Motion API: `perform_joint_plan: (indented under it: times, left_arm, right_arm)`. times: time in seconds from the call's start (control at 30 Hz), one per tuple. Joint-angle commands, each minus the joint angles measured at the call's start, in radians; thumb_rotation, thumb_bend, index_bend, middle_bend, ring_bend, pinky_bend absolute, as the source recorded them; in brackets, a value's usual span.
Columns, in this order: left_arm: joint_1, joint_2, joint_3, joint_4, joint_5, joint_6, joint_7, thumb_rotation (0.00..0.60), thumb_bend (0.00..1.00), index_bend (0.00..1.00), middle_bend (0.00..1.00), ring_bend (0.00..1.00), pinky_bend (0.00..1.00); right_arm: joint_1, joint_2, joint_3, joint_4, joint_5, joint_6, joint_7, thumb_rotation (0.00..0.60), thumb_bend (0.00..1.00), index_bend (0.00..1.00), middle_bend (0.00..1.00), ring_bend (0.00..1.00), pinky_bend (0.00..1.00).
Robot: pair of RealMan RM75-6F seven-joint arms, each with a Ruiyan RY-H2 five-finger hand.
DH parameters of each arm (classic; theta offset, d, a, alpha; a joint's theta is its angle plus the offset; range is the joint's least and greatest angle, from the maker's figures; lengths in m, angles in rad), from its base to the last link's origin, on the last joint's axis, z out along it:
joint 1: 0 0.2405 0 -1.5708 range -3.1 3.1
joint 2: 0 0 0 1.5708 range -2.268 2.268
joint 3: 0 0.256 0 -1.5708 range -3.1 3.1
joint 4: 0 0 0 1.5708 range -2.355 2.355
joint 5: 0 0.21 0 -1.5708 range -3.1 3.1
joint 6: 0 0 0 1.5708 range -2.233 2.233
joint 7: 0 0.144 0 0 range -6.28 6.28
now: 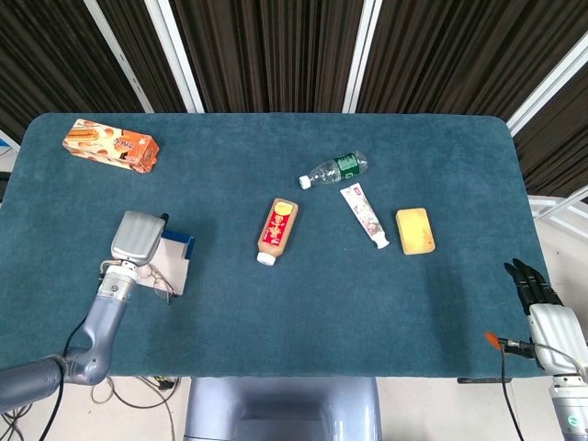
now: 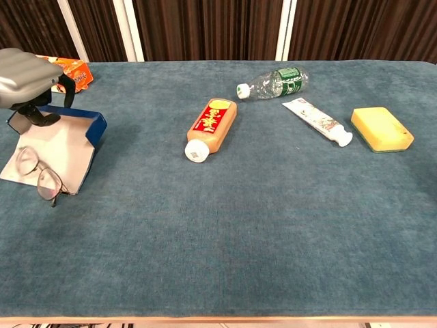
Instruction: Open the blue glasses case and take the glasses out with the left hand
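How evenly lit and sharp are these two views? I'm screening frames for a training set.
Head view: even, soft light, no glare on the table, objects crisp. Chest view: equally even; sauce bottle and sponge sharp with faint shadows; thin glasses frame still resolvable; left hand cropped at the picture's left edge.
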Motion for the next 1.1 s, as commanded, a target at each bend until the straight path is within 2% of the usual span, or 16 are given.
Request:
perform_joint_plan:
  times: [0.03,0.27,0.37,0.43,0.53,0.6,0.77,0.83,0.9,0.93,1.1]
  left_arm:
    - [0.0,0.004,-0.006,-0.001,-0.007,-0.006,0.007,0.6,0.4,0.57,1.0,0.9,0.96]
    - [-0.001,0.007,-0.027,0.017,-0.027,-0.018,0.016,0.6,0.4,0.56,1.0,0.9,0.96]
    - [-0.003,0.001,-0.044,0.032,-0.056,-0.035,0.013,0.6,0.34,0.46,1.0,0.9,0.96]
    - [-0.004,-0.002,-0.048,0.038,-0.069,-0.043,0.015,0.6,0.25,0.36,1.0,0.89,0.96]
    - [-0.003,-0.004,-0.051,0.045,-0.092,-0.056,0.027,0.6,0.16,0.28,1.0,0.89,0.96]
    - [0.0,-0.004,-0.053,0.044,-0.1,-0.056,0.032,0.6,0.14,0.26,1.0,0.89,0.96]
    - [0.016,0.006,-0.059,0.033,-0.116,-0.043,0.028,0.6,0.14,0.26,1.0,0.89,0.96]
    - [0.034,0.018,-0.067,0.003,-0.106,-0.023,-0.013,0.6,0.15,0.27,1.0,0.89,0.96]
    - [0.065,0.043,-0.069,-0.06,-0.083,-0.001,-0.078,0.6,0.16,0.31,1.0,0.89,0.96]
    - [0.101,0.082,-0.047,-0.15,-0.041,0.034,-0.117,0.6,0.16,0.33,1.0,0.9,0.96]
    - [0.149,0.151,-0.008,-0.269,0.023,0.075,-0.149,0.6,0.22,0.42,1.0,0.94,0.99]
  right_arm:
    - [0.0,0.0,0.0,0.0,0.0,0.0,0.0,0.6,0.18,0.0,0.0,0.0,0.19]
    - [0.0,0.0,0.0,-0.001,0.002,-0.001,0.0,0.6,0.18,0.0,0.0,0.0,0.19]
    - [0.001,0.001,0.0,-0.002,0.002,-0.002,-0.001,0.6,0.18,0.0,0.0,0.0,0.19]
    - [0.0,0.001,0.0,-0.002,0.003,-0.002,-0.001,0.6,0.18,0.0,0.0,0.0,0.19]
    - [0.0,0.001,0.0,-0.002,0.004,-0.002,0.0,0.6,0.18,0.0,0.0,0.0,0.19]
    - [0.0,0.001,0.0,-0.002,0.004,-0.003,0.0,0.6,0.18,0.0,0.0,0.0,0.19]
    - [0.0,0.002,0.0,-0.002,0.001,0.0,-0.001,0.6,0.18,0.0,0.0,0.0,0.19]
    - [-0.001,0.001,0.0,-0.001,0.002,0.0,0.0,0.6,0.18,0.0,0.0,0.0,0.19]
    - [-0.001,0.001,0.0,-0.001,0.002,0.0,0.0,0.6,0.18,0.0,0.0,0.0,0.19]
    - [0.0,0.001,0.0,-0.001,0.001,-0.001,0.0,0.6,0.18,0.0,0.0,0.0,0.19]
    - [-0.001,0.002,-0.001,-0.002,-0.002,0.0,0.002,0.6,0.18,0.0,0.0,0.0,0.19]
